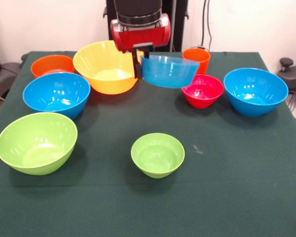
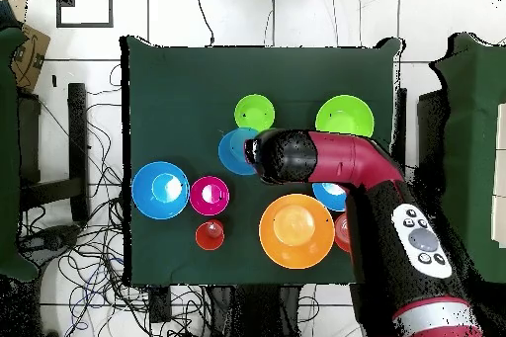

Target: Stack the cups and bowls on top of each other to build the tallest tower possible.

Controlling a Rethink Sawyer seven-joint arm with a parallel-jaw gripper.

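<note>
We see the gripper [image 1: 138, 63] clamped on the rim of a blue bowl [image 1: 168, 71], holding it tilted above the table [image 1: 138, 207], beside the yellow bowl [image 1: 104, 69].

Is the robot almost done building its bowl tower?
No, it has barely begun. Nothing is stacked yet: every bowl on the table sits alone. The gripper holds a blue bowl by its rim, lifted and tilted in the air. Left to stack are the yellow bowl, big green bowl, small green bowl, two more blue bowls, the pink bowl, orange bowl and orange cup.
</note>
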